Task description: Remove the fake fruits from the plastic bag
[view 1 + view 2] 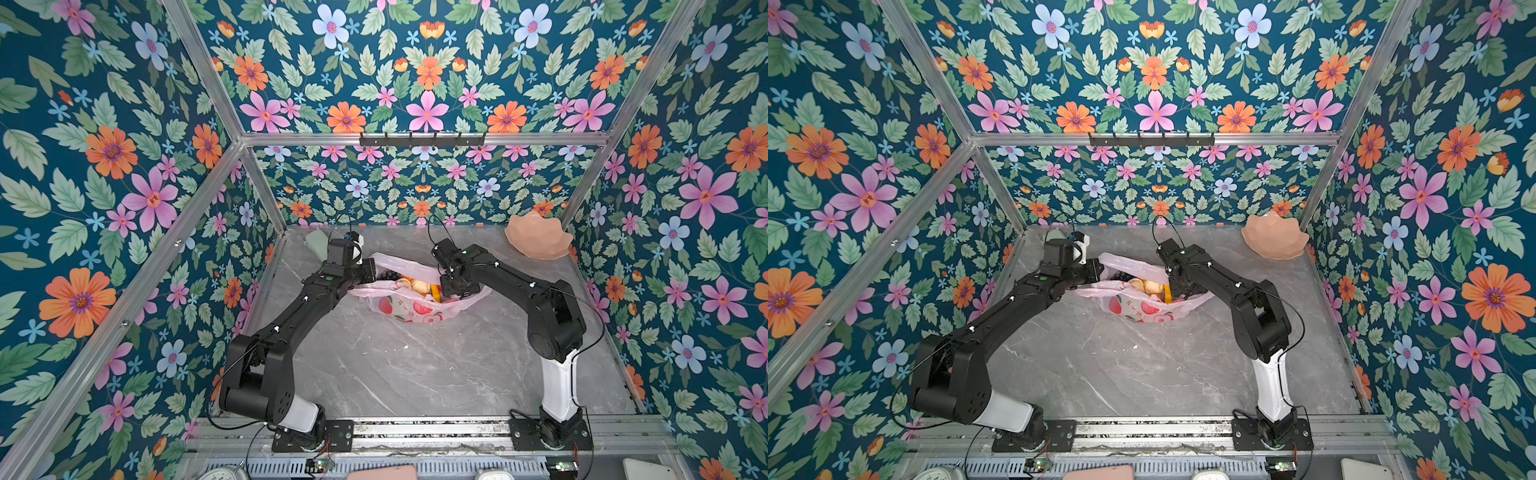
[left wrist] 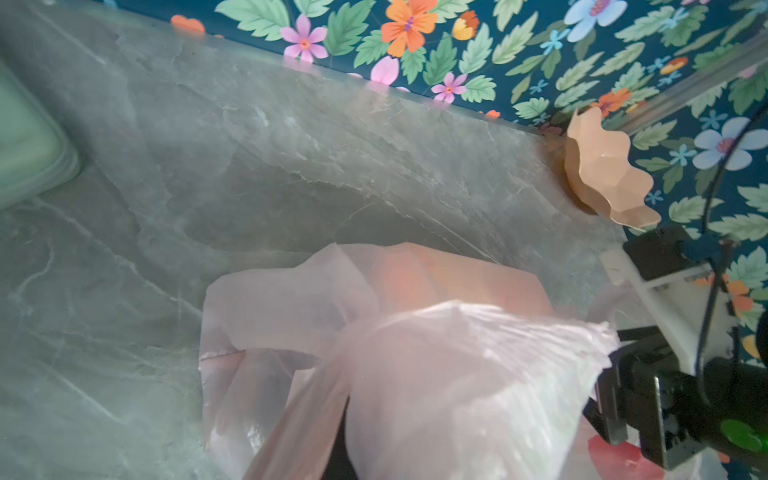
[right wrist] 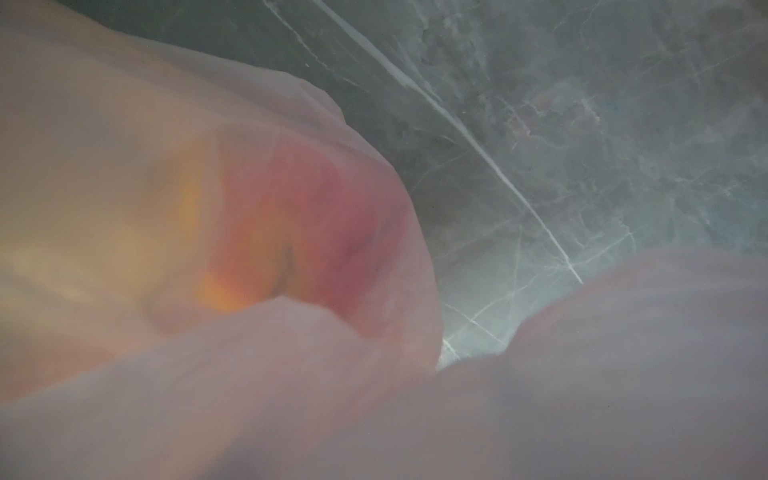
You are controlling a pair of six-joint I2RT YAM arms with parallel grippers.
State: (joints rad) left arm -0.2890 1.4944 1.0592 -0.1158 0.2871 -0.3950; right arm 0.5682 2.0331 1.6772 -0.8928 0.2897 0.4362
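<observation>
Pink film is bunched in my left gripper (image 1: 371, 270), which is clamped tight on the left rim of the plastic bag (image 1: 415, 311) and holds its mouth up. The bag lies on the marble table (image 1: 395, 365), mid-width and nearer the far edge. The fake fruits (image 1: 417, 286) sit heaped in that mouth, between my two grippers. My right gripper (image 1: 452, 289) is down inside the right end of the mouth, so it is the nearer one. The yellow banana (image 1: 436, 293) lies just beside it, toward my left arm, and the dark grapes (image 1: 386, 275) are furthest off. I cannot tell whether my right jaws are spread or pinched (that wrist view shows only blurred film). The banana's long axis seems to run far-to-near, though most of it is hidden.
</observation>
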